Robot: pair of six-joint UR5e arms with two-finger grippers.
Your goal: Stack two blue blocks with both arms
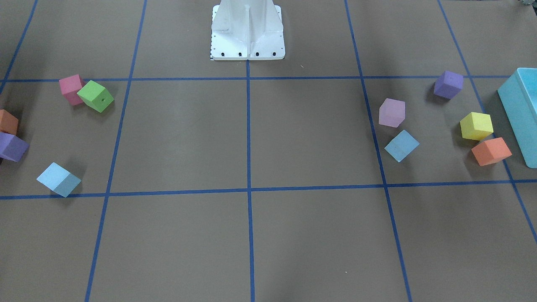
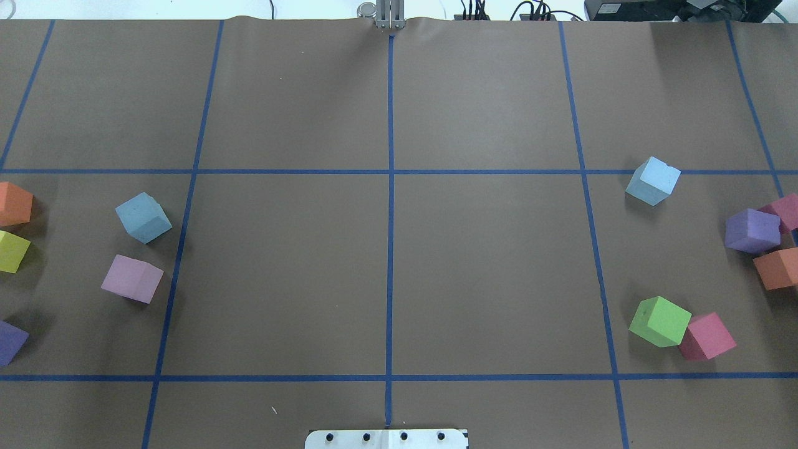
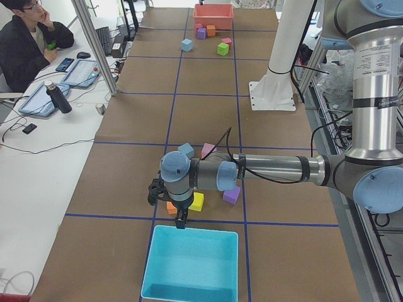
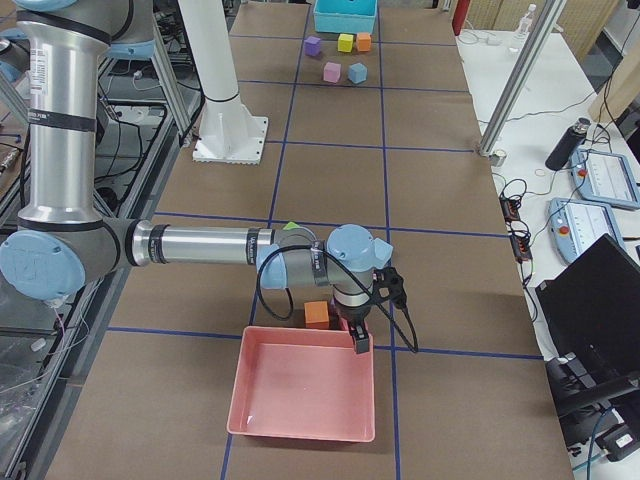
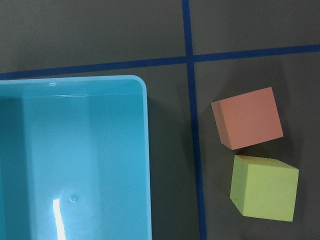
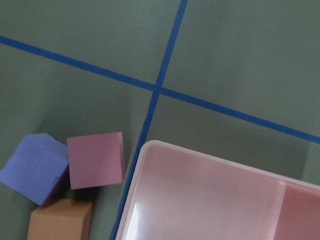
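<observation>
No lettering, label, brand or number can be read anywhere; the blue blocks (image 2: pixel 143 217), the turquoise box (image 5: pixel 75 160) and the worktop (image 2: pixel 486 274) are seen unmarked

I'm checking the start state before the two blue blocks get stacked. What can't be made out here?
- Left gripper: shows only in the exterior left view, small; open or shut cannot be told.
- Right gripper: only in the exterior right view, small; likewise unclear.
- Turquoise box: cut off by the front-facing view's right edge.
- Dark purple cube: cut off by the overhead view's left edge.
</observation>
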